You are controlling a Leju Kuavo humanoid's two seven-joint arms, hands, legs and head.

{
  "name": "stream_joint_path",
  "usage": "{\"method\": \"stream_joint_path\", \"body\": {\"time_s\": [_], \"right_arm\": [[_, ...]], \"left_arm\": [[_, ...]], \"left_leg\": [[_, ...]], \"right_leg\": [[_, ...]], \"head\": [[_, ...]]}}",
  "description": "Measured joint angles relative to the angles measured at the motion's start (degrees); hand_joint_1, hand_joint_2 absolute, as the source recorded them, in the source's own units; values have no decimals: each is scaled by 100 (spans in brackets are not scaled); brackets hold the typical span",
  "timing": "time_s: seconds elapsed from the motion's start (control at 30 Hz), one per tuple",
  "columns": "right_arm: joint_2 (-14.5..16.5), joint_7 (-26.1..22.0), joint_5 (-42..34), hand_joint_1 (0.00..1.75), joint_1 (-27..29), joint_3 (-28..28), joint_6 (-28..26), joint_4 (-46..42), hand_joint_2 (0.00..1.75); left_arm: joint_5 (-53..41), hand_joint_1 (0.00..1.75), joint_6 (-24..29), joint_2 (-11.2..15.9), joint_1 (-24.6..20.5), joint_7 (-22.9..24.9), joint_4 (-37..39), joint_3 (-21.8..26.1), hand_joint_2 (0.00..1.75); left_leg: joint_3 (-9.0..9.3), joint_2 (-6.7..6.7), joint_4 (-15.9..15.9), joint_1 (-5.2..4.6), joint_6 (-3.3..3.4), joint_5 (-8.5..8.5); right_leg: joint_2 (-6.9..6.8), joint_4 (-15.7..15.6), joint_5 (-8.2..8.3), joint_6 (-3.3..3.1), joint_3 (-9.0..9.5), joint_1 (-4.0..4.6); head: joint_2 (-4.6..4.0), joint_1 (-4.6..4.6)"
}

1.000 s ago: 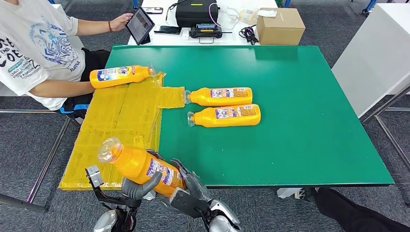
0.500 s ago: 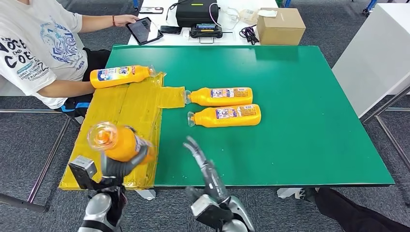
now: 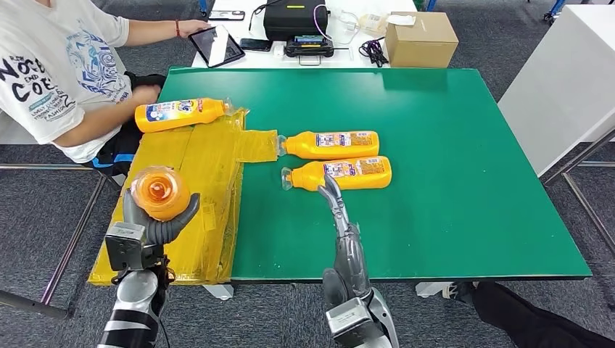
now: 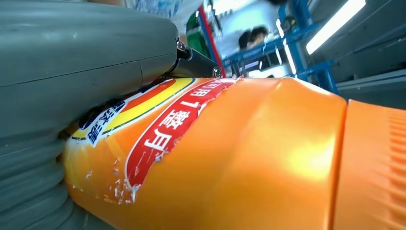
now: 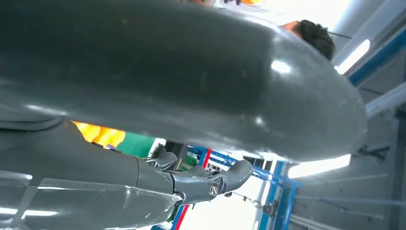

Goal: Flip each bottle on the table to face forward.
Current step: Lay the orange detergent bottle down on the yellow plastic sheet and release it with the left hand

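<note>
Four bottles: two, near bottle (image 3: 339, 174) and far bottle (image 3: 330, 144), label-up mid-frame; third bottle (image 3: 181, 114) upper left, unflipped perhaps; held bottle (image 3: 159, 193) clamped in left hand (image 3: 154, 221), lower left; right hand (image 3: 341, 217) empty, fingers extended.

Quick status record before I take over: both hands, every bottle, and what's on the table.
left hand: grips a held bottle upright, its mouth toward the camera
right hand: holds nothing, fingers straight, reaching over the green table near the nearer bottle
far bottle: lying on its side, label up
nearer bottle: lying on its side, parallel to the far one
left bottle: lying on the yellow sheet
person: seated at the table's left, hand on a tablet
</note>
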Motion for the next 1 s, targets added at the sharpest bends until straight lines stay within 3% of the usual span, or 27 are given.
{"method": "stream_joint_path", "body": {"time_s": [0.2, 0.3, 0.43, 0.57, 0.7, 1.0], "right_arm": [[38, -38, -430, 0, 0, -93, -111, -20, 0], [65, -39, -613, 0, -9, -152, -100, -3, 0], [92, -36, -846, 0, -18, -232, -3, 34, 175], [104, -9, -968, 0, -17, -324, 114, 74, 175], [122, 66, -966, 0, -17, -371, 186, 120, 175], [171, 176, -948, 0, -19, -439, 316, 261, 175]], "left_arm": [[-789, 175, 1115, 142, -520, -42, 584, 391, 175], [-2034, 175, 1525, 265, -788, 95, 1054, 651, 175], [-4670, 175, 1596, 390, -1034, 805, 1700, 1102, 175], [-6291, 175, 1601, 561, -1162, 1691, 2330, 1281, 175], [-6767, 175, 1611, 707, -1267, 2190, 2900, 1294, 175], [-6654, 175, 1638, 848, -1579, 2407, 4035, 1217, 175]], "left_leg": [[3, 1, 0, 3, -3, 4], [3, -1, 0, 4, -3, 8], [2, 2, -1, 3, -3, 8], [0, 1, 0, 2, -3, 8], [-1, -1, 0, 2, -3, 8], [2, -6, 0, 2, -3, 8]], "right_leg": [[0, 2, 2, -1, 2, 3], [0, 3, 2, -2, 4, 3], [1, 3, 2, -2, 3, 1], [1, 3, 2, -1, 1, 1], [0, 2, 1, -2, -1, 1], [-2, 2, 2, -2, 6, 1]], "head": [[0, 0], [0, 1], [0, 1], [0, 1], [0, 1], [0, 1]]}}
